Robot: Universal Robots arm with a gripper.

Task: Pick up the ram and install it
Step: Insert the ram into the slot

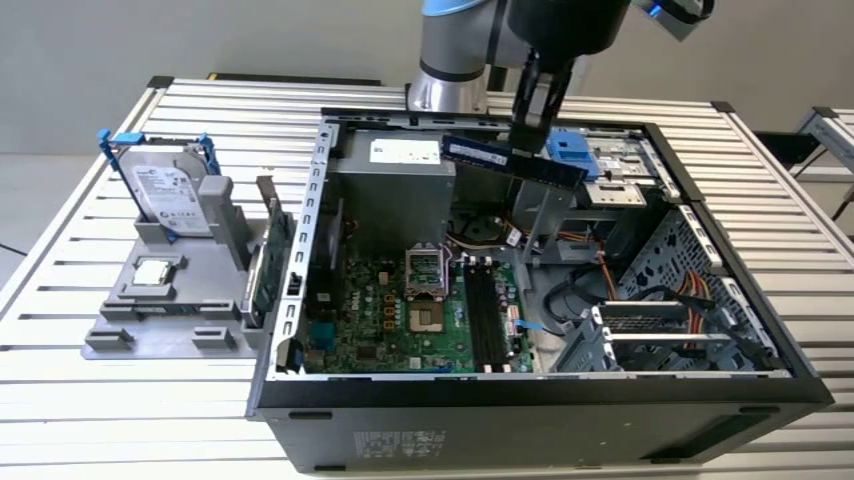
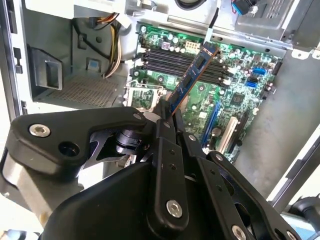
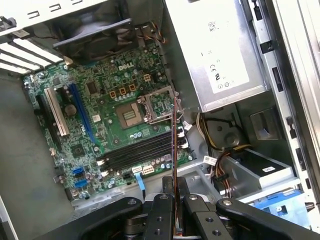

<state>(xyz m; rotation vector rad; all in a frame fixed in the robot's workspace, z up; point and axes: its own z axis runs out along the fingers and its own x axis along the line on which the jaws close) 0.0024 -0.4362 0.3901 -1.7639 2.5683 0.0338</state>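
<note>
Dark ram (image 1: 514,160) is hanging clamped in your hand (image 1: 526,142) above the open computer case (image 1: 320,200); pickup is looking done, while the memory slots (image 3: 135,152) are seemingly sitting empty.

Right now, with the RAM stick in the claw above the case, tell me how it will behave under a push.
Probably stiff: the RAM stick juts straight from the claw without sagging. Likely light, as a narrow pinch holds it. Edge-on in the first wrist view it looks very thin, so sideways force might crack it.
</note>
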